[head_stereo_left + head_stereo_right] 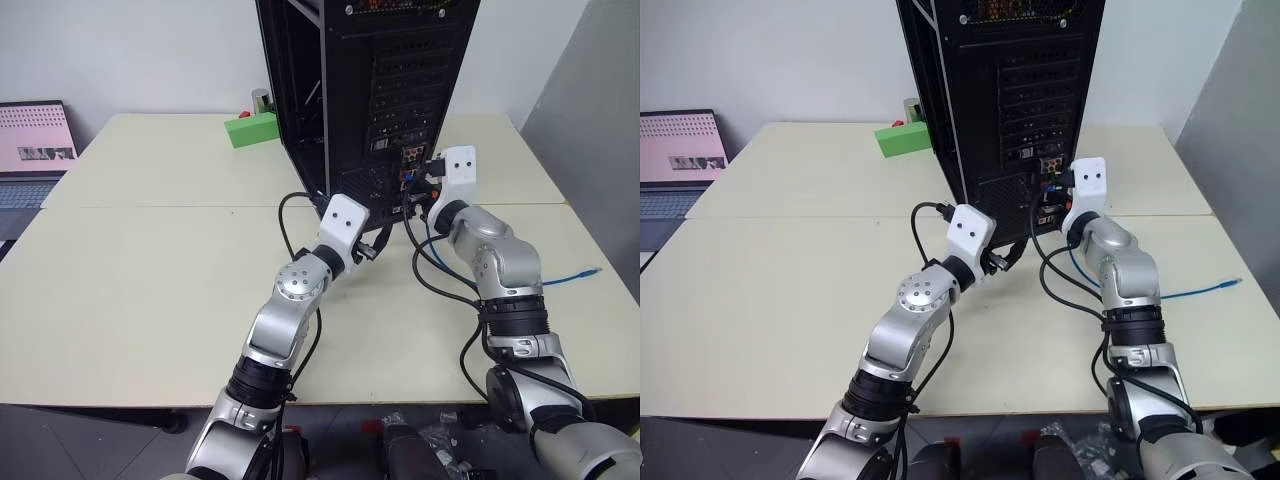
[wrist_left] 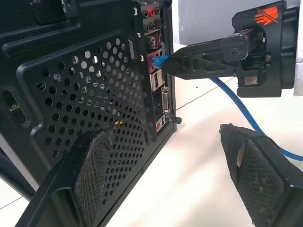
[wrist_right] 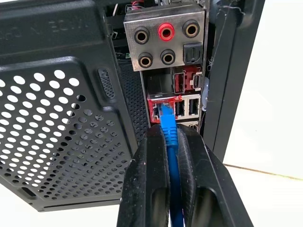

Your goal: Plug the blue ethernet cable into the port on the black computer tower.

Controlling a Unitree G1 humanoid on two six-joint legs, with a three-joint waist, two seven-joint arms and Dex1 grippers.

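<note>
Right wrist view puts us right on it: the blue ethernet cable is pinched between the two black fingers of the right gripper, closed tight on the cord just behind its plug, and the plug tip sits at the mouth of the port, a small squarish socket in the red-edged block of the rear panel; whether it is fully seated I cannot tell. Just above the gripper's tips is the cluster of round audio jacks, one of them red, and alongside the port are the USB sockets. All of this belongs to the black computer tower, standing upright on the tabletop with its perforated vent grille close beside the right gripper. In the left wrist view the cable trails back from the right gripper's fingertips, drooping down towards the tabletop. In the left eye view its loose far end lies on the tabletop out to the right of the right arm. The left gripper hangs with its jaws spread wide and nothing between them, one finger close against the tower's grille, low beside the right gripper. Farther off, beyond the left gripper, a green block sits by the tower, and a laptop rests at the far left edge.
</note>
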